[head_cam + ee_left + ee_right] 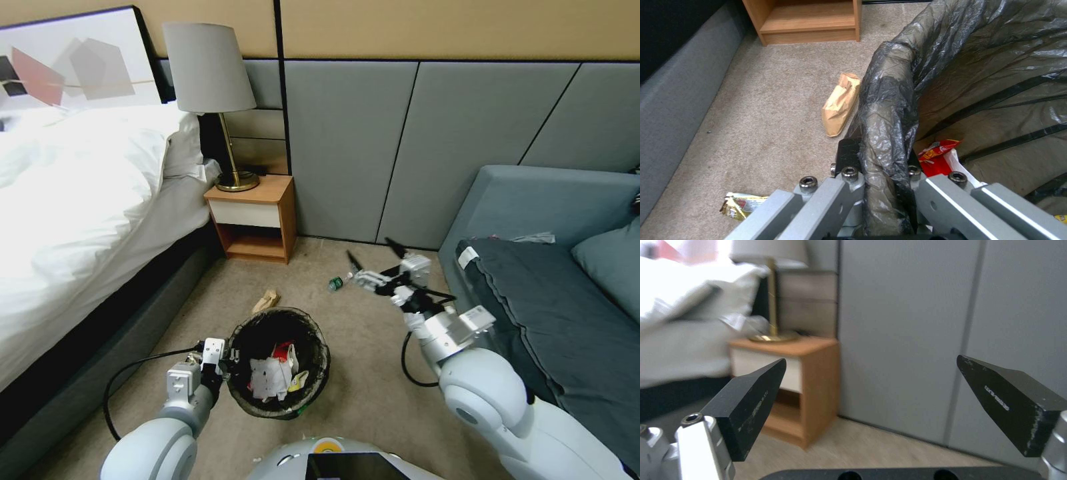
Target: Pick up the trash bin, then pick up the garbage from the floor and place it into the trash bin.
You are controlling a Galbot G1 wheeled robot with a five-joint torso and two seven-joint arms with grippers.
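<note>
The left tool is clamped on the bagged rim of the trash bin, holding it low beside the robot so litter can drop in; wrappers already lie inside. The right tool, spread wide and holding nothing, hangs above the floor near the small bottle. A tan paper scrap lies just beside the bin.

Soft, even indoor light fills the room, casting only faint shadows on the carpet. The white bedding beside the lamp blows out to glare. Wall panel lines bow toward the head view's edges. The right wrist view is blurred beyond its fingertips.
</note>
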